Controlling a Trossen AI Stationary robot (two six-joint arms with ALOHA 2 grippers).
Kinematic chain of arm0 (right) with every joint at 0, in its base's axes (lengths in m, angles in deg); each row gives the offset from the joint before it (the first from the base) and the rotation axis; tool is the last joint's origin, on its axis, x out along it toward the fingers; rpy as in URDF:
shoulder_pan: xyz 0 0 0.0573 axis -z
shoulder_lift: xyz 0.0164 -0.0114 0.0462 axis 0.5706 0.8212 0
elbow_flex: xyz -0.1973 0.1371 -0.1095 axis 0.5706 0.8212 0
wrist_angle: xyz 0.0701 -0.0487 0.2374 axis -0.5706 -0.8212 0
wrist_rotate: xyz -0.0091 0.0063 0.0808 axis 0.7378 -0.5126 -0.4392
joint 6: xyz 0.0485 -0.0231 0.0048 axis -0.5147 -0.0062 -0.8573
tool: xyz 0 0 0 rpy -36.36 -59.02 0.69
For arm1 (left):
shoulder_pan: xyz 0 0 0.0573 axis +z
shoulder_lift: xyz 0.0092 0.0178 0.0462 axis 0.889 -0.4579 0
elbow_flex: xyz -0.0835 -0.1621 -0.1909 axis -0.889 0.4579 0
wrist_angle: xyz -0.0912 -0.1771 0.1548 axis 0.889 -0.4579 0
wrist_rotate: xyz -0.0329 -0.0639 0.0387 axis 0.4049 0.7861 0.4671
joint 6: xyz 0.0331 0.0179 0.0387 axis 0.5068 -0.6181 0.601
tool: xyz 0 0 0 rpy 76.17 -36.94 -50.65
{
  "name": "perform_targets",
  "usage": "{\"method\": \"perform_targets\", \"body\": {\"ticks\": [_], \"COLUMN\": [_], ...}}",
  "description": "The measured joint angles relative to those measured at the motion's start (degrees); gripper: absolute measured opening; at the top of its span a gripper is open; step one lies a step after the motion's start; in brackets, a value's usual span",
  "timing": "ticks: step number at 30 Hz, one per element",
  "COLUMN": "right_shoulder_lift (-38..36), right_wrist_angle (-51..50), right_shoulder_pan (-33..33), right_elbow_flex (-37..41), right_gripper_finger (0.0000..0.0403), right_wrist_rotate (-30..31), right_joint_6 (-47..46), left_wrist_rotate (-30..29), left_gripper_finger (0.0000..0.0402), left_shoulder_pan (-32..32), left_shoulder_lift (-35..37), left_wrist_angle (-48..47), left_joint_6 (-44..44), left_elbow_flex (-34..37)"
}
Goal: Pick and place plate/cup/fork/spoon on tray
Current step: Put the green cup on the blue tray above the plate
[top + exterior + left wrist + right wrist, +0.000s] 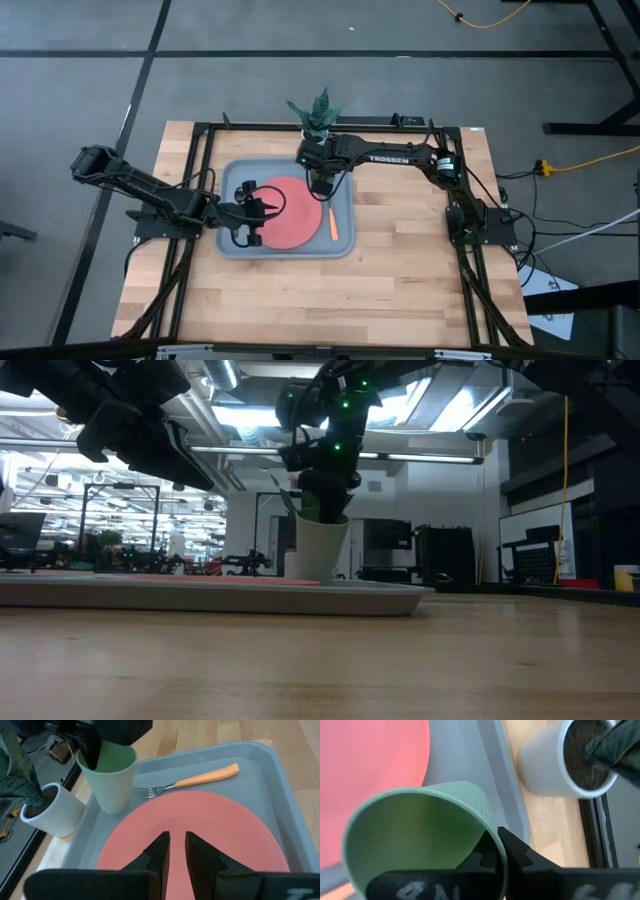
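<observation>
The coral-red plate (292,215) lies flat in the light blue-grey tray (232,243). The orange-handled fork (200,779) lies on the tray floor beside the plate, on its right side in the high view (333,224). My right gripper (320,180) is shut on the pale mint-green cup (112,777) over the tray's far edge. My left gripper (177,847) hovers above the plate's left part, its fingers closed to a narrow slit and holding nothing. The spoon is not in view. My right gripper holds the cup by its rim (495,837), one finger inside the cup and one outside. The fingers come from above, pointing down. The cup stands nearly upright, its base (111,809) at the tray floor beside the plate; whether it touches, I cannot tell.
A white pot with a green plant (318,118) stands on the table just beyond the tray's far rim, close to my right gripper; it also shows in the right wrist view (560,762). Bare wooden table (400,290) lies to the right of and in front of the tray.
</observation>
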Motion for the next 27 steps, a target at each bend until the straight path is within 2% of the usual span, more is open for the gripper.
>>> {"method": "perform_targets", "body": {"ticks": [6, 16, 22, 27], "right_shoulder_lift": [0.0, 0.0, 0.0, 0.0], "right_wrist_angle": [-3.95, -1.76, -1.73, -1.71], "right_shoulder_pan": [0.0, -0.02, 0.22, 0.39], "right_elbow_flex": [0.0, 0.0, -0.02, -0.04], "right_gripper_finger": [0.0002, 0.0002, 0.0005, 0.0025], "right_wrist_rotate": [0.11, 0.61, -3.05, -3.43], "right_joint_6": [-0.17, 0.16, 0.23, 0.17], "left_wrist_rotate": [0.0, 0.0, 0.0, 0.0], "left_gripper_finger": [0.0053, 0.0053, 0.0053, 0.0053], "left_shoulder_pan": [0.0, 0.0, -0.02, -0.02], "left_shoulder_lift": [0.0, 0.0, 0.0, 0.0], "left_wrist_angle": [0.0, 0.0, 0.0, 0.0], "left_joint_6": [-0.02, -1.03, -1.2, -1.22], "left_elbow_flex": [0.0, 0.0, 0.0, 0.0]}}
